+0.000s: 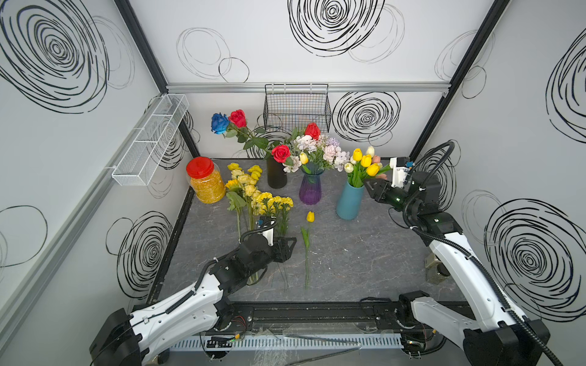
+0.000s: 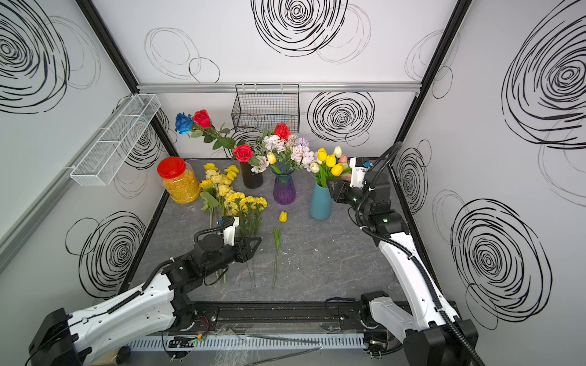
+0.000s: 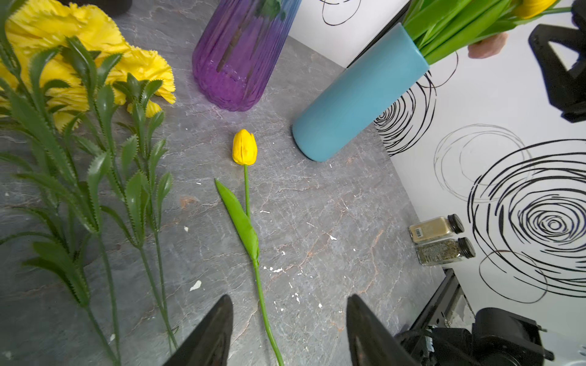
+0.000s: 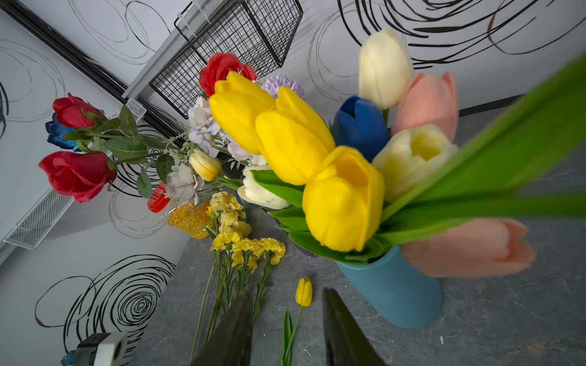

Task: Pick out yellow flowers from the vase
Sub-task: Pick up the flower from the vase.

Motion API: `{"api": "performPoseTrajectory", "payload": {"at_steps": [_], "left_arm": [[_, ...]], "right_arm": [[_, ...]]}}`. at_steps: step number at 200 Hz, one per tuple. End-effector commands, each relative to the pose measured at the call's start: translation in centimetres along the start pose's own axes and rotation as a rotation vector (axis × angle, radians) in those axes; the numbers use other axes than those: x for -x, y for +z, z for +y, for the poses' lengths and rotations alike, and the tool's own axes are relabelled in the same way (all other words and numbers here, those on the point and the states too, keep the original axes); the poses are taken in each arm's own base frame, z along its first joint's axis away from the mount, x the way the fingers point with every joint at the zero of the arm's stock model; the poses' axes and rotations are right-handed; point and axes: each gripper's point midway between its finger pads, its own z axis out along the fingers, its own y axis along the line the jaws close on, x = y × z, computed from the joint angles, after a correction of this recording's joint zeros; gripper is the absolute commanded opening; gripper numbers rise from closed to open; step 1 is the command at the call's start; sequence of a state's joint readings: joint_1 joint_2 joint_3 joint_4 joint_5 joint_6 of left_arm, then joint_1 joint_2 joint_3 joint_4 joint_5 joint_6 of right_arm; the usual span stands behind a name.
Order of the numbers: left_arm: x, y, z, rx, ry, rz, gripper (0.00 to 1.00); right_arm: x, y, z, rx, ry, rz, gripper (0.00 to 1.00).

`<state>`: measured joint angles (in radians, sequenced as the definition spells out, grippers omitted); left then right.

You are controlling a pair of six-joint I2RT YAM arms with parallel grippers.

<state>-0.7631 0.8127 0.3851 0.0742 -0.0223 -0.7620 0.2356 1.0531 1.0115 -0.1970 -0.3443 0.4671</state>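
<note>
Three yellow tulips stand in the blue vase, crowded among cream, pink and one dark blue tulip. A fourth yellow bud sits in the purple vase, next to the blue vase.

- Right gripper: at the blue vase's mouth, just under the blooms, jaws parted with nothing between them.
- Left gripper: low over the table, well apart from the blue vase, jaws spread and empty. The stem of a single yellow tulip lies flat on the table beneath the gap.
- Pile of yellow flowers: laid on the table, farther from the blue vase than the single tulip.

Step in hand, as judged: taking one yellow tulip out of the blue vase. To do it well, close on one stem only, below the head and above the rim. Then draw it straight up along the vase's length, so the neighbouring tulips do not ride up and the vase does not tip.

Materials:
- Tulip heads are smooth, matte and egg-shaped, and look rubbery.
- Tulip leaves are broad and blade-like, likely to snag, on thin stems.
- The blue vase is plain, smooth and narrows toward its mouth.
- The purple vase is ribbed and translucent.
- The piled blooms are frilled, with saw-edged leaves.
- The table is grey, veined like stone and chipped white in spots.
</note>
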Motion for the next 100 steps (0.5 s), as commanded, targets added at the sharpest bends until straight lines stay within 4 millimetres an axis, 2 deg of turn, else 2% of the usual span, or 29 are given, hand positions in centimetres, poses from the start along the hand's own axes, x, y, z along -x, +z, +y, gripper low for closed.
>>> {"api": "performPoseTrajectory", "payload": {"at_steps": [1,42,100], "left_arm": [[0.4,-0.1,0.3,0.001,0.010,-0.024,0.61],[0.3,-0.1,0.5,0.004,0.004,-0.020,0.61],[0.2,-0.3,0.7,0.002,-0.004,-0.024,0.62]], "right_arm": [[1.3,0.4,0.1,-0.027,-0.028,-0.045,0.37],[2.0,1.2,-0.8,-0.082,-0.054,-0.066,0.29],[2.8,2.1,-1.5,-0.112,-0.070,-0.093,0.27]]}}
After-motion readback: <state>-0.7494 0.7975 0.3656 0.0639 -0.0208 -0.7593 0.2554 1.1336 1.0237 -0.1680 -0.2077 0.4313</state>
